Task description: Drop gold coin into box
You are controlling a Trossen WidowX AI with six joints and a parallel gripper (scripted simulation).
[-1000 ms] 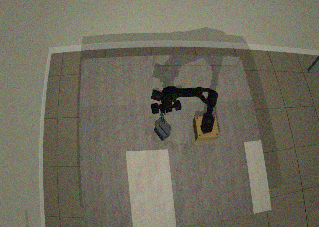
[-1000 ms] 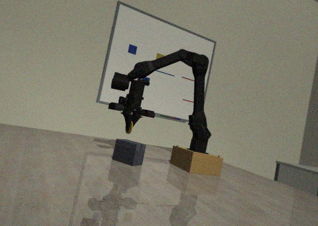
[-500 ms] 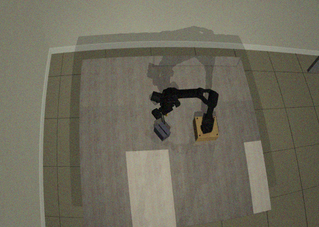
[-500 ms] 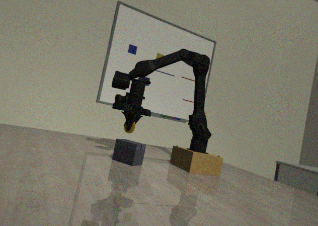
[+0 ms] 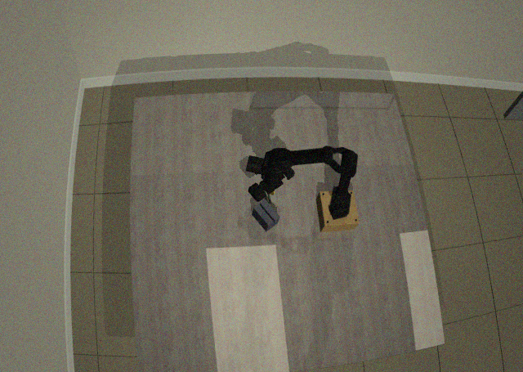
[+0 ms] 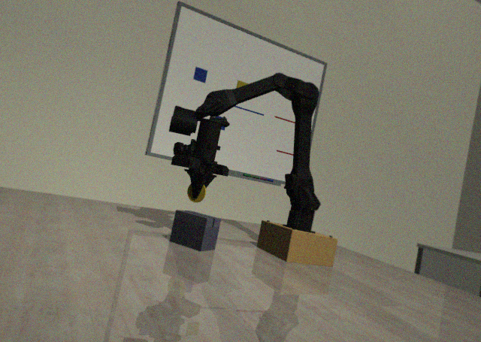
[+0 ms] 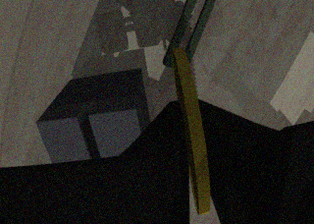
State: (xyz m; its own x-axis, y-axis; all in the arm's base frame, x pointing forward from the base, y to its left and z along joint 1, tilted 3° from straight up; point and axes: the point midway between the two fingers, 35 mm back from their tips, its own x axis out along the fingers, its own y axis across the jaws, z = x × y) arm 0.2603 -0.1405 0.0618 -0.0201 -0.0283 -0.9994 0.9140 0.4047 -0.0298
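The gripper (image 6: 198, 186) hangs above the grey box (image 6: 194, 229), its fingers clamped on the gold coin (image 6: 196, 194), which is held edge-down clear of the lid. The wrist view shows the dark-green holder (image 7: 194, 15) lying on the worktop (image 5: 177, 233) beyond the coin. The box sits near the worktop's middle, beside the tan arm base (image 6: 310, 249).

The top view looks straight down from high overhead, far off, taking in the whole table (image 5: 168, 233). The exterior view sits low near the tabletop, tilted, facing a whiteboard (image 6: 217, 51) behind the arm (image 6: 299, 136). The wrist view rides just behind the jaws, looking down past them, very near. All three share the grey box (image 5: 265, 214) (image 6: 194, 229) (image 7: 92, 126) below the jaws.
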